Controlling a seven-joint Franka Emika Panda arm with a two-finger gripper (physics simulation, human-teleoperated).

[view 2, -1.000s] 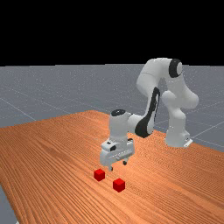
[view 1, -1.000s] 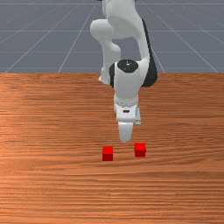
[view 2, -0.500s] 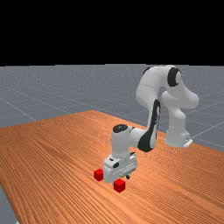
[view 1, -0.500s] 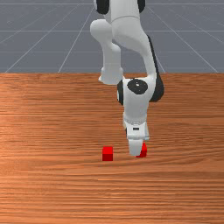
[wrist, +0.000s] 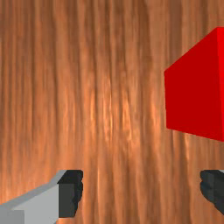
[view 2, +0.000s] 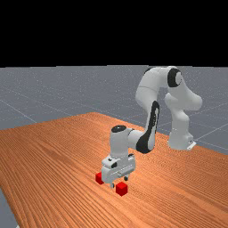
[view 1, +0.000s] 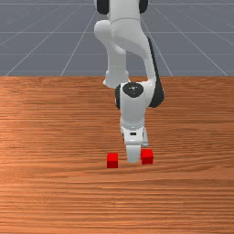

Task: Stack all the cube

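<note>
Front view, lower middle: your gripper [view 1: 133, 160] is low, between the front view's right cube [view 1: 146, 156] and the front view's left cube [view 1: 112, 161], nearer the right one. Both on the table [view 1: 192, 192], unstacked. Wrist view: fingers spread wide, nothing pinched; a cube sits outside the gap, off toward one finger. You'd likely need to shift sideways over it before lowering.

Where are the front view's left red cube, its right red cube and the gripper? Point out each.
Front view's left red cube [view 1: 112, 163]: front view, camera-facing side.
Front view's right red cube [view 1: 147, 160]: front view, camera-facing side.
Gripper [wrist: 142, 191]: wrist view, midway between the fingertips.
</note>
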